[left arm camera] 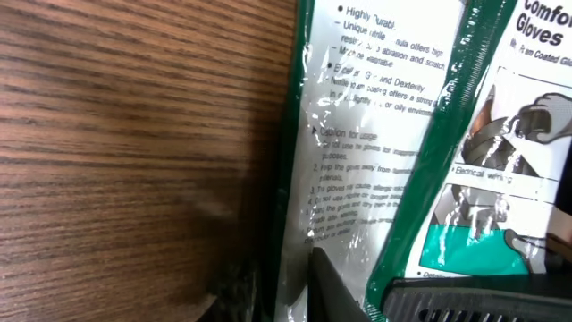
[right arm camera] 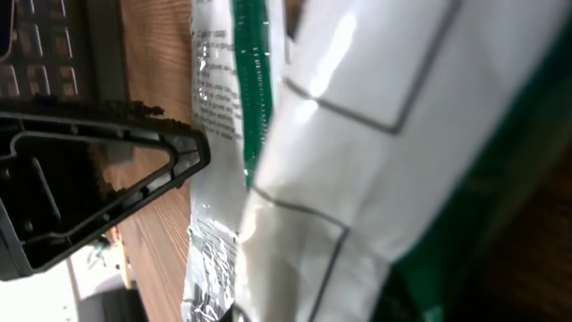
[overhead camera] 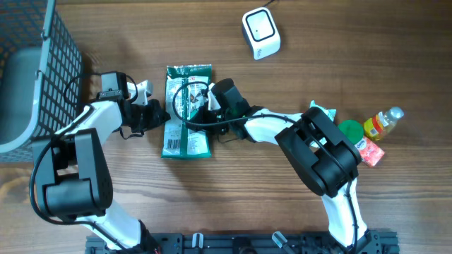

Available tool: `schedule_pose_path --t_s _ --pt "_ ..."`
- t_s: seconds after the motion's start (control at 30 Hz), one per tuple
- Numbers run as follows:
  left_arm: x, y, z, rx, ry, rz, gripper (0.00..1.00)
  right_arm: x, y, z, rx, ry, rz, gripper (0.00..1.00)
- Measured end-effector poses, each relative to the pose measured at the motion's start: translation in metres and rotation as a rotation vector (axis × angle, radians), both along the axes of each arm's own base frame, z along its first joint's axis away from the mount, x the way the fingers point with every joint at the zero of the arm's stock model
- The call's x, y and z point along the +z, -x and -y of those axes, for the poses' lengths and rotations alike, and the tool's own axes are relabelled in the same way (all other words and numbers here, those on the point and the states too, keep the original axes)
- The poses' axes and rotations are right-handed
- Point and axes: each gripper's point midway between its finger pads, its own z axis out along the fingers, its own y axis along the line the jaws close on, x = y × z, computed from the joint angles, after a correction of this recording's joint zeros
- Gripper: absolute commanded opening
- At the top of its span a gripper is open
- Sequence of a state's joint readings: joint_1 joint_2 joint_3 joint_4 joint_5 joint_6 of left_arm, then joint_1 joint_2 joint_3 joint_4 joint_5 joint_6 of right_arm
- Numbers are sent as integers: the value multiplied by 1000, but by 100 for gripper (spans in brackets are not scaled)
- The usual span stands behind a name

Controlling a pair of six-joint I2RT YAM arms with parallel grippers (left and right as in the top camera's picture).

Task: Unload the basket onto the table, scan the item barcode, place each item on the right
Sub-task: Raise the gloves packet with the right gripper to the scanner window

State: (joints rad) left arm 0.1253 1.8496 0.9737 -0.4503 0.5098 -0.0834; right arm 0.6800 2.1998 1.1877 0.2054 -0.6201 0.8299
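The item is a green and white glove package point(overhead camera: 187, 113) lying flat at mid-table. My left gripper point(overhead camera: 157, 113) is at its left edge, and the left wrist view shows a dark finger point(left arm camera: 335, 286) pressed on the clear film of the package point(left arm camera: 375, 134), shut on it. My right gripper point(overhead camera: 212, 107) is shut on the package's right edge; the package point(right arm camera: 357, 134) fills most of the right wrist view, with a dark finger at its left. A striped, barcode-like patch shows at the package's corner point(right arm camera: 204, 284). The white scanner point(overhead camera: 261, 33) stands at the back, apart from both arms.
A dark wire basket point(overhead camera: 42, 63) holding a grey bin stands at the far left. At the right lie a small yellow-labelled bottle point(overhead camera: 383, 122), a green lid point(overhead camera: 349, 129) and a red packet point(overhead camera: 371, 150). Bare wood lies between package and scanner.
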Motion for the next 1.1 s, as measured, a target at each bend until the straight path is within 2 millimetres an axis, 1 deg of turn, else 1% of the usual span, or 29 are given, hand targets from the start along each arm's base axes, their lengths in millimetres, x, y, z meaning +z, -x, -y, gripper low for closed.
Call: schedule_pose_path --t_s 0.1,0.17,0.2,0.3,0.33,0.37,0.4,0.43,0.47,0.5,0.57,0.6,0.63,0.67,0.73,0.8,0.83,0.9,0.97,1.0,1.03,1.07,1.1 --pt "1 -2 1 14 9 1 19 1 3 0 59 -4 39 4" --pt "3 -3 0 22 9 5 18 2 5 -1 95 -9 71 4" --pt "5 -2 -4 33 -2 5 18 2 7 -1 121 -11 92 4" --pt "23 -5 -28 117 -50 30 21 2 9 -1 172 -11 148 4" --pt "30 -5 -37 145 -73 43 27 2 8 -1 192 -9 178 4" --pt "48 -7 -60 231 -132 77 35 3 8 1 200 -1 189 4" --pt "50 -7 -66 256 -148 81 40 4 10 5 220 15 197 4" --pt "50 -7 -72 275 -169 78 41 10 13 13 249 66 218 4" --pt "48 -5 -78 301 -184 64 43 15 13 16 264 79 236 4" --pt "47 -5 -82 316 -196 58 46 28 12 20 294 116 277 4" --pt "43 -4 -86 334 -213 44 52 64 5 25 351 172 396 4" --pt "41 -3 -86 337 -216 37 54 93 0 29 391 204 495 4" --pt "40 -3 -87 342 -218 33 54 115 -3 31 418 222 579 4" --pt "40 -3 -88 344 -221 32 54 132 -6 34 438 239 646 5" --pt "40 -3 -86 341 -218 33 54 190 -14 43 483 291 896 4" --pt "41 -5 -81 313 -209 48 54 216 -17 50 516 340 1045 4" --pt "42 -8 -74 271 -207 67 55 229 -20 57 538 387 1130 4" --pt "43 -11 -59 204 -206 90 55 236 -23 63 557 434 1193 4" --pt "43 -12 -38 113 -243 113 56 235 -29 69 577 502 1236 4" --pt "42 -13 -33 90 -266 118 59 234 -31 72 584 525 1243 4" --pt "41 -13 -27 56 -313 127 91 234 -32 73 589 544 1253 4" --pt "40 -14 -23 39 -339 134 100 234 -33 74 592 555 1258 4" --pt "40 -14 -22 31 -348 138 100 233 -35 76 593 570 1263 4"
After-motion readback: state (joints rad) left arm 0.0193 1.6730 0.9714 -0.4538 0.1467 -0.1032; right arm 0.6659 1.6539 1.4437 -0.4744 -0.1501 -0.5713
